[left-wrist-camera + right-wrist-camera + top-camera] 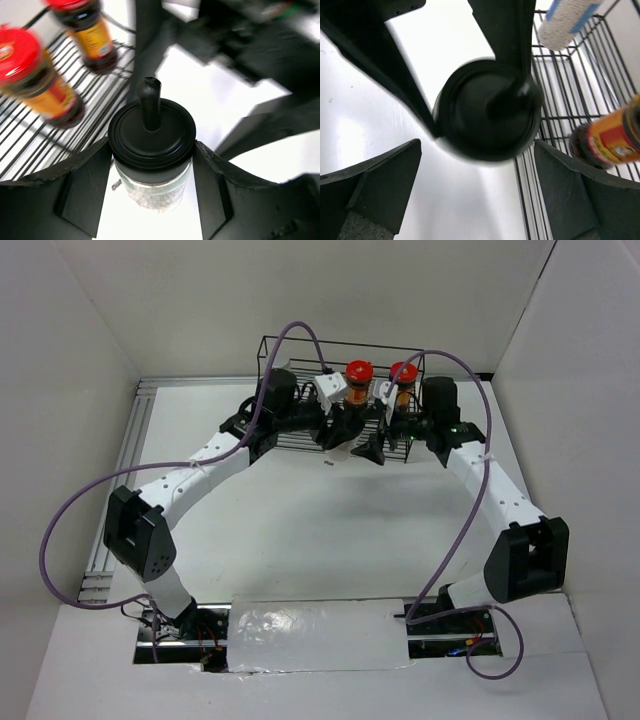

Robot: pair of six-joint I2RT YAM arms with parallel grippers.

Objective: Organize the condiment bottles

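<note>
Racking black-cap bottle (151, 135): left claw (151, 170) grasps it, right claw (477, 172) released; next, lift over rack (35, 145) wall

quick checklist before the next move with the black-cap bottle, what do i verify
1. Left fingers gripping the black-cap bottle: ok, one finger against each side below the cap.
2. Right fingers clear of it: ok, spread wide on either side, not touching.
3. Bottle off the table: cannot tell.
4. Bare rack floor beside the red-capped bottles: ok, bare wires show in the left wrist view.
5. Room between the arms: not ok, both crowd the same bottle.
</note>
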